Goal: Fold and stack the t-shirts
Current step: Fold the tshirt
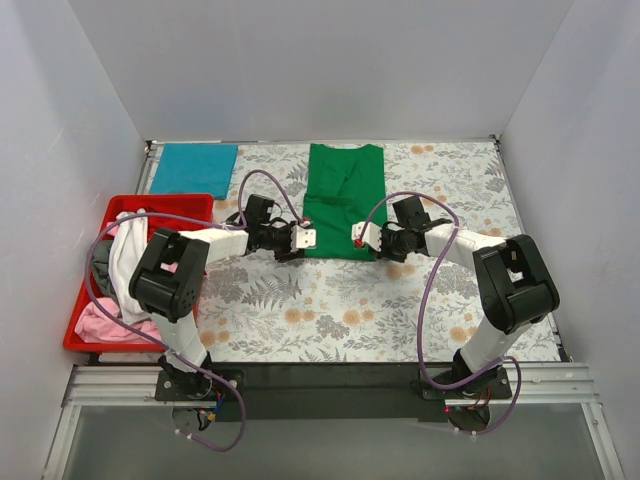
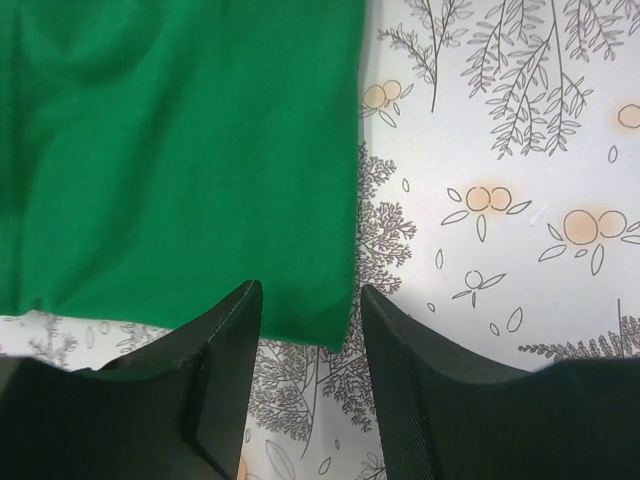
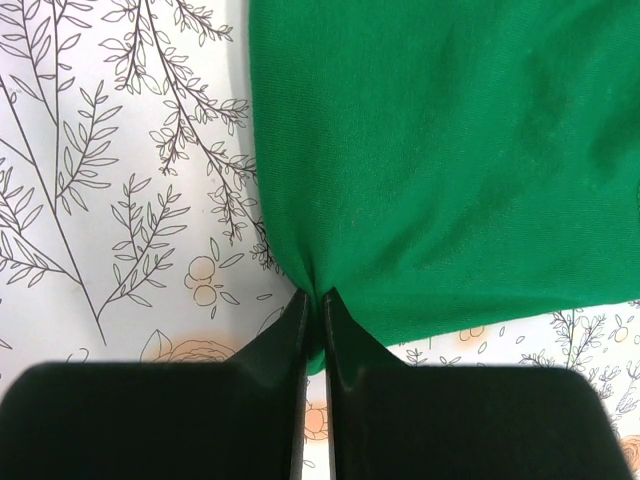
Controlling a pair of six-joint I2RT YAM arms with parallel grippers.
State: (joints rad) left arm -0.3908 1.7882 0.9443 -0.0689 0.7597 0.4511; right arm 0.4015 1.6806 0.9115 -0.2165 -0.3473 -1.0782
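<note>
- The green t-shirt (image 1: 345, 200) is folded into a long strip. Its long axis runs from the near side of the counter (image 1: 300, 320) toward the back wall, a little right of the middle.
- Its far end almost reaches the counter's back edge. Its near end lies between the two arms, about midway across the floral print.
- We see it as plain bright green, mostly flat, with soft creases down the middle in the top view.
- From the left wrist, its side edge (image 2: 355, 200) looks straight and its near corner is square.
- The teal-blue t-shirt (image 1: 195, 170) lies folded flat at the far left corner of the counter, well apart from the green one.
- A white t-shirt (image 1: 125, 260) and a pink t-shirt (image 1: 105, 322) lie crumpled in the red tray (image 1: 200, 205) at the left edge, with something dark grey beside them that we cannot make out.
- The left gripper (image 2: 308, 300) is at the green t-shirt's near left corner. Its jaws stand apart and the corner lies in the gap between them. We cannot tell whether either finger touches the cloth.
- The right gripper (image 3: 315, 300) is at the near right corner. Its jaws are pressed together on the green t-shirt's edge, and the cloth puckers into folds where they pinch it.
</note>
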